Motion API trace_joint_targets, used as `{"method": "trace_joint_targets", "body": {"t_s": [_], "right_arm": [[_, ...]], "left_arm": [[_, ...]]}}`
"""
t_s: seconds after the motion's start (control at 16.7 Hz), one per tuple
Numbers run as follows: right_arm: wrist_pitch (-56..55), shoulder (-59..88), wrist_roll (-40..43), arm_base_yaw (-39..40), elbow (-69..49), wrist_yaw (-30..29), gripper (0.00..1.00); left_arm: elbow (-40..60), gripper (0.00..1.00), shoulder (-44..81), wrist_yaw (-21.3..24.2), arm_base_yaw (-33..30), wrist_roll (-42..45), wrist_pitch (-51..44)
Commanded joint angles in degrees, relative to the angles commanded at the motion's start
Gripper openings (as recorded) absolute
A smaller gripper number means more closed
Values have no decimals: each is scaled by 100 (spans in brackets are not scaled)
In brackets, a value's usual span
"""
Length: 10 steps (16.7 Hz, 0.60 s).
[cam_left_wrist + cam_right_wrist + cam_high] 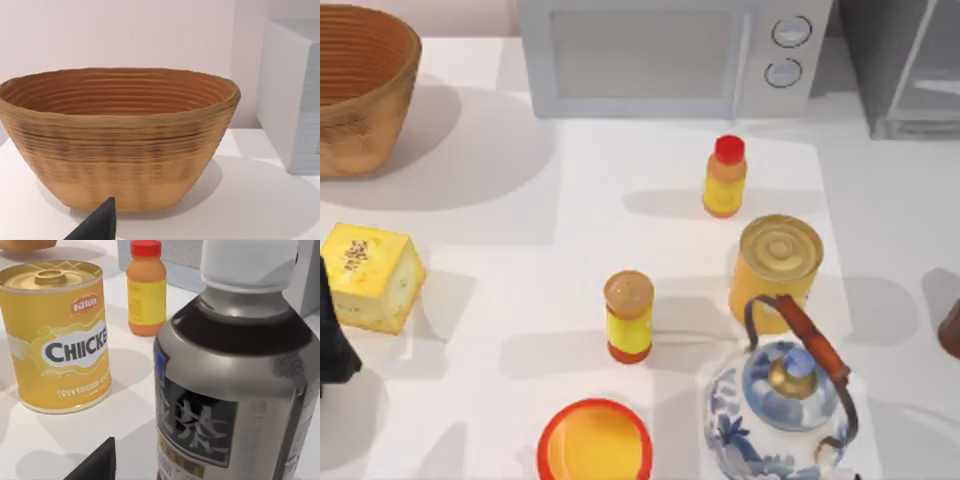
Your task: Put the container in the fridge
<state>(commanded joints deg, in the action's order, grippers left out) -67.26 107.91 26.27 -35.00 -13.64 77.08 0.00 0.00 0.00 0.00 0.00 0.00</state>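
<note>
**Approach stage: right gripper drawn up to the container, nothing yet gripped**

*Top view.* The container (951, 330) appears as a dark reddish-brown edge at the table's right edge, near the teapot (783, 402) and well apart from the fridge (900, 70), which stands in the far right corner beside the microwave (670, 55). The fridge's pale door panel looks closed, though you cannot be sure from here. The yellow can (776, 262) and the red-capped bottle (724, 177) stand between the teapot and the microwave. The left arm (332, 340) sits parked at the table's left edge, near the yellow box (370, 277).

*Left wrist view.* The left gripper (98, 225) shows as a dark tip pointing at the woven basket (117, 140). You cannot tell how its jaws stand, and nothing appears in its hold.

*Right wrist view.* The right gripper (96, 464) is close to a dark bottle with a white cap, judged to be the container (235, 370), upright on the table with the yellow can beyond it. How far the jaws are open cannot be told, and no grasp is evident.

*Reading.* The step in hand is the reach for the container. Next, you need the jaws set around its body and closed squarely. The fridge door must also be opened, a job that may fall to the idle left arm.
</note>
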Motion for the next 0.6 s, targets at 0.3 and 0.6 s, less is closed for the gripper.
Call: {"method": "trace_joint_targets", "body": {"t_s": [0.3,0.6], "right_arm": [[-1590,588,-1012,659,32,-620,100],[-2345,882,-1443,1068,88,-1016,100]], "left_arm": [[0,100,0,0,0,0,0],[0,100,0,0,0,0,0]]}}
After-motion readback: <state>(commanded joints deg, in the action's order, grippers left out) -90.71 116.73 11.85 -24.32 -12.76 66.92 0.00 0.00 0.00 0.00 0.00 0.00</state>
